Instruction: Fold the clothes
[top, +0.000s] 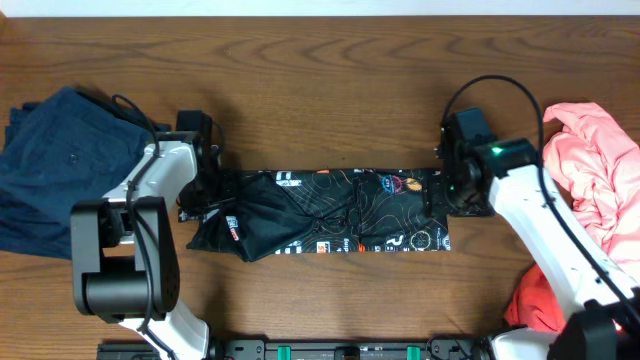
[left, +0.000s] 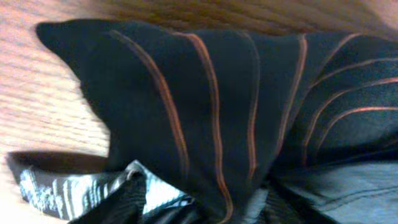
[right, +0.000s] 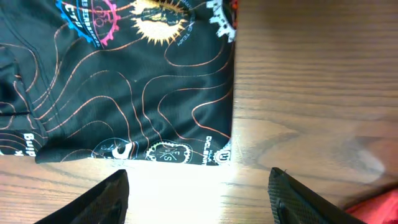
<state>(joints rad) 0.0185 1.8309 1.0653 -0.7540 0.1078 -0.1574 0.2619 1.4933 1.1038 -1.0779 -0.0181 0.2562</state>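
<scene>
The black jersey (top: 330, 215) with orange contour lines and white logos lies stretched out left to right on the wooden table. My left gripper (top: 205, 195) is at its bunched left end and is part open on the cloth. In the left wrist view the jersey (left: 217, 93) fills the frame and hides most of the fingers. My right gripper (top: 455, 190) is at the jersey's right edge. In the right wrist view its fingers (right: 199, 193) are part open over bare table just past the jersey's hem (right: 124, 93). The coral-pink garment (top: 595, 170) lies crumpled at the far right.
A dark navy garment (top: 50, 170) lies in a heap at the left of the table. The coral-pink garment's corner shows at the lower right of the right wrist view (right: 379, 208). Bare wood (top: 330, 90) runs along the far side.
</scene>
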